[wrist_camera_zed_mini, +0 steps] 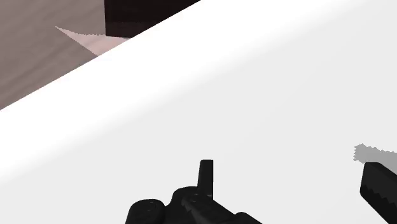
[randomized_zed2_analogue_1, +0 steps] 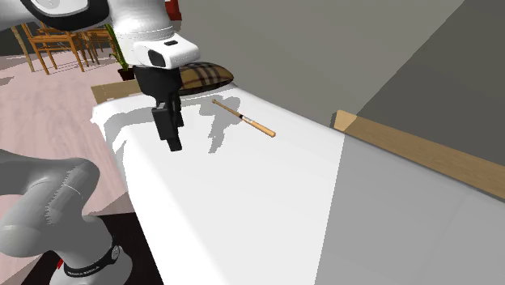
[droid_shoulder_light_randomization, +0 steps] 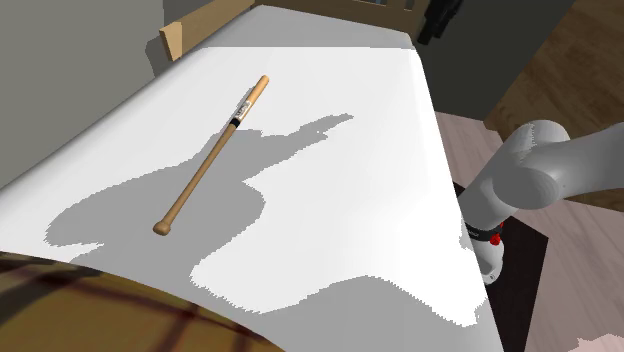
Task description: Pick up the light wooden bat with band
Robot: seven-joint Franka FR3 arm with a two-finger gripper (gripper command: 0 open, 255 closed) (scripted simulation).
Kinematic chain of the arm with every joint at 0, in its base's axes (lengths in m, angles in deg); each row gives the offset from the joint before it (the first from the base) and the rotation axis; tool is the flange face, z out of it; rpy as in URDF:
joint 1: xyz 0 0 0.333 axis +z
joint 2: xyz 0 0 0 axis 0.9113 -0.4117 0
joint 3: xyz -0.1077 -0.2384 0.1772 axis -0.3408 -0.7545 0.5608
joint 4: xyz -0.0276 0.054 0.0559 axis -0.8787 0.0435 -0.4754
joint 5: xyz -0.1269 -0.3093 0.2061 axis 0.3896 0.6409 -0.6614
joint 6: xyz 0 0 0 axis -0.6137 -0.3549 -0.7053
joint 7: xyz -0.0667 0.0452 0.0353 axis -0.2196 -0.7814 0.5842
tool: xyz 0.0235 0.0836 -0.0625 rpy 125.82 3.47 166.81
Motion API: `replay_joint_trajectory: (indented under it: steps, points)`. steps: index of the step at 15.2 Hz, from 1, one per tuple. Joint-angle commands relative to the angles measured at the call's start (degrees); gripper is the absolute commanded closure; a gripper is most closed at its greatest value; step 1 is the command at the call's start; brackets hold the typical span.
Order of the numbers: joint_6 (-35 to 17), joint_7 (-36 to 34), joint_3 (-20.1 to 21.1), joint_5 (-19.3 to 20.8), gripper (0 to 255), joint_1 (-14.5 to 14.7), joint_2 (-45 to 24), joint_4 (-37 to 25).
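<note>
While the jaws hang wide open with nothing between them above the white bed (randomized_zed2_analogue_1: 267,186), I see the light wooden bat (droid_shoulder_light_randomization: 212,155) with its dark band lying flat on the sheet, well apart from them, near the plaid pillow (randomized_zed2_analogue_1: 204,77)

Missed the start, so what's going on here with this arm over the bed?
A white robot arm is set to pick up the light wooden bat, which lies flat on the white bed, untouched. The black gripper hangs above the bed near its edge, fingers open and holding nothing, well short of the bat. The grasp has not begun.
</note>
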Motion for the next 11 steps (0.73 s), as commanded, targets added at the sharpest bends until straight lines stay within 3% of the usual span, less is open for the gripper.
replay_joint_trajectory:
  steps: [1,11]
  points:
    - [0.0,0.0,0.0,0.0,0,0.0,0.0,0.0]
    - [-4.48,-28.76,17.47,-10.58,0,-2.44,-1.59,1.39]
